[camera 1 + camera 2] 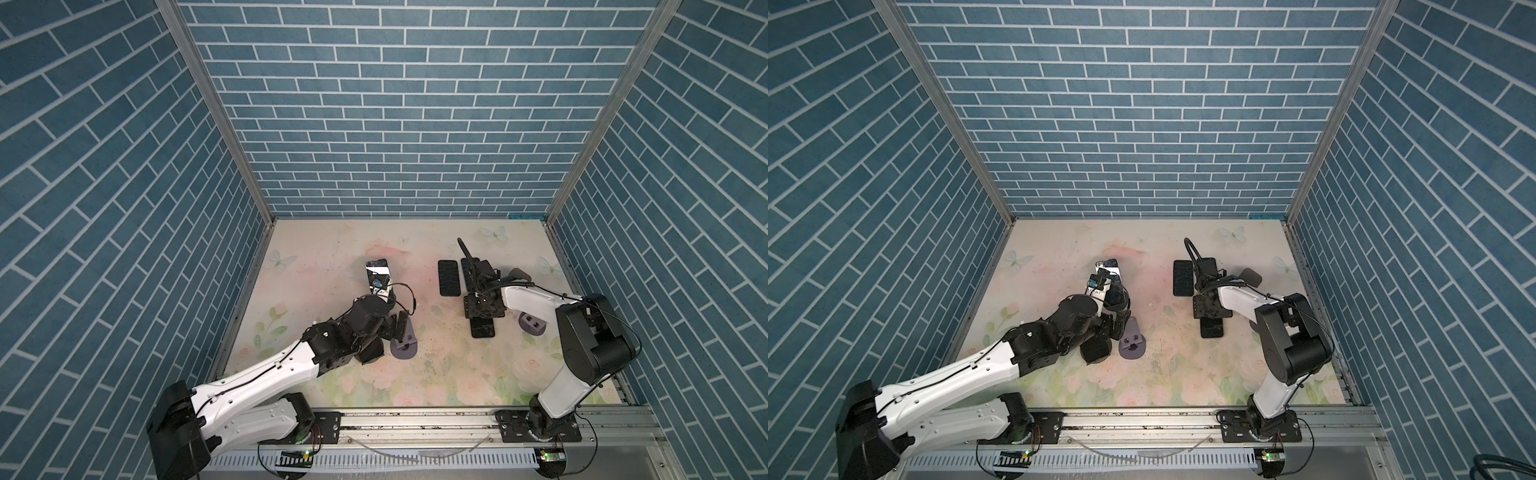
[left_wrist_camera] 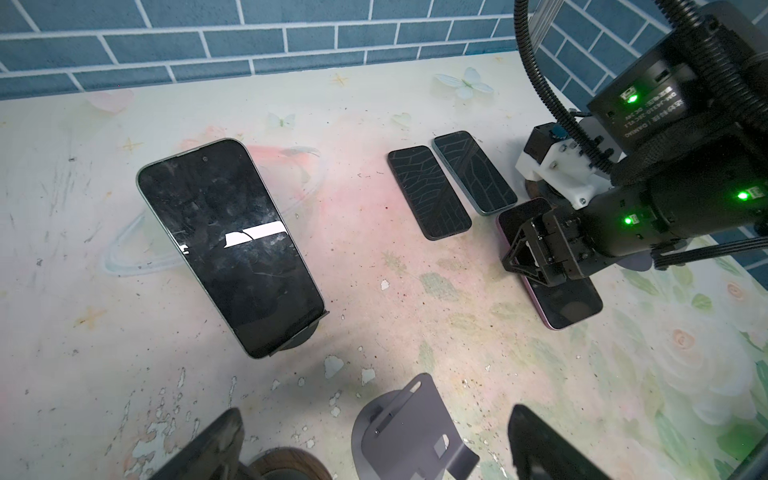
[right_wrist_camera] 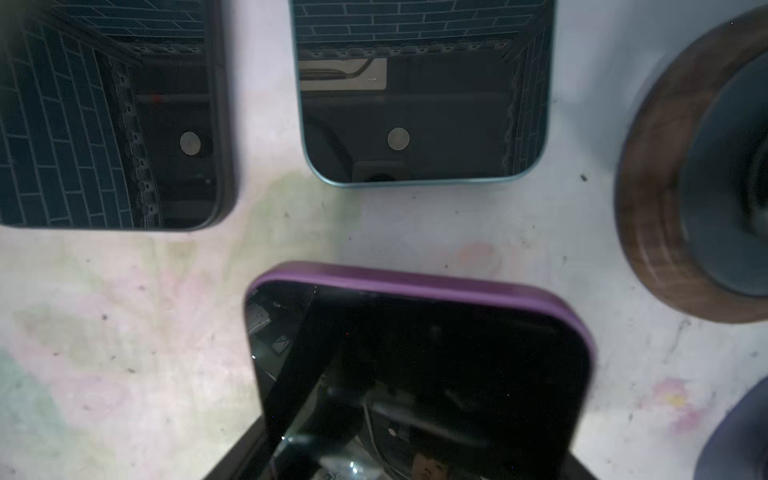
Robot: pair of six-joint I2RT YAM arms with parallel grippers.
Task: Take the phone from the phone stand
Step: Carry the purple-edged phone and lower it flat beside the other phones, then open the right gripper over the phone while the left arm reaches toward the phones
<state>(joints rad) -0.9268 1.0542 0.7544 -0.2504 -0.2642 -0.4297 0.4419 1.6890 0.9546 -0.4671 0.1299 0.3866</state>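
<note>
The left gripper [image 2: 374, 415] stands wide apart, well above the table [image 2: 436, 316], with a grey stand [image 2: 407, 432] that holds no phone in the gap between its fingers. Ahead of it there is a stretch of bare table, then the leaning phone [image 2: 228, 245]. It rests screen-up on its dark stand [image 2: 301, 332], lower edge in the lip and long edges free, well short of the brick wall [image 2: 249, 41] behind.

The right gripper [image 2: 538, 262] is down on the purple phone [image 3: 436, 365], which lies flat on the table, and its fingers are opening at the two long sides. Just past the fingertips, beyond that phone's end, a dark phone [image 3: 104, 124] and a blue-rimmed phone [image 3: 419, 104] lie flat side by side. A narrow strip of table shows between them, and another between them and the purple one. Off to the gripper's side a round wooden stand [image 3: 656, 208] holds no phone — near the purple phone but apart from it.
</note>
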